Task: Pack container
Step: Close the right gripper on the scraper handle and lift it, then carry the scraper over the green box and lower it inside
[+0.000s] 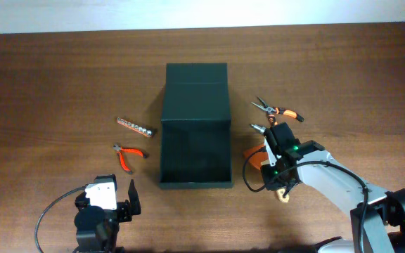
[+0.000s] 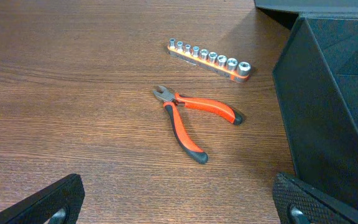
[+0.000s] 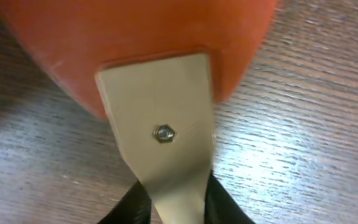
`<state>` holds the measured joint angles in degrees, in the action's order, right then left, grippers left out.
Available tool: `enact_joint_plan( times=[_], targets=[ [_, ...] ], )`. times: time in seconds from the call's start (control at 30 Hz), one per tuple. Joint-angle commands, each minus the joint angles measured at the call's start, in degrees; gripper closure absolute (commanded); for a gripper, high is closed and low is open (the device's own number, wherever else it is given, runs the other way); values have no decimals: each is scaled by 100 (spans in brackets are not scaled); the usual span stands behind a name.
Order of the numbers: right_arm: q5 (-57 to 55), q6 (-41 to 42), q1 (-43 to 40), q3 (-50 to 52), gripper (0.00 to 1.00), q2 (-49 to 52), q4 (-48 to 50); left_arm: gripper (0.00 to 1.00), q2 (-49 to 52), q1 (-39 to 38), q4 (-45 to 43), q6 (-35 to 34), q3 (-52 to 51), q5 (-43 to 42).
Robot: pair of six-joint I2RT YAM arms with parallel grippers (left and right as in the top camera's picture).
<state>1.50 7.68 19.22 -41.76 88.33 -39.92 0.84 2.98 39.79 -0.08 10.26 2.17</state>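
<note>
One container (image 1: 195,184), two pliers (image 1: 129,156) (image 1: 278,109); left gripper (image 2: 179,208) gapes, right gripper (image 3: 178,210) seemingly clamps orange tool (image 3: 157,93)

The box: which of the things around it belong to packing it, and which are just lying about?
In the job:
box
beige-handled tool, right at the right gripper

Lying about, untouched, though probably meant for the box too:
socket strip
orange cutters
long-nose pliers

Left end effector (image 2: 179,206) black; right arm (image 1: 329,179) white-shelled, green LED (image 1: 295,149), black cable (image 1: 245,176).
</note>
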Motion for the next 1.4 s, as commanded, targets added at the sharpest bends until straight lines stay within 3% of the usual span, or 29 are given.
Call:
enact_joint_plan(
  times=[0.0,0.17,0.73,1.37],
  targets=[
    [278,79,70,114,79,205,31,1,-55,28,-11,-55,-33,2],
    [415,79,70,83,85,203,9,1,-55,28,-11,-55,-33,2],
    [579,76,70,-1202,90,201,-870,1,-55,28,-11,-55,-33,2],
    [584,61,85,-2573,91,-323,-1930,1,-55,28,-11,-55,-33,2]
  ],
)
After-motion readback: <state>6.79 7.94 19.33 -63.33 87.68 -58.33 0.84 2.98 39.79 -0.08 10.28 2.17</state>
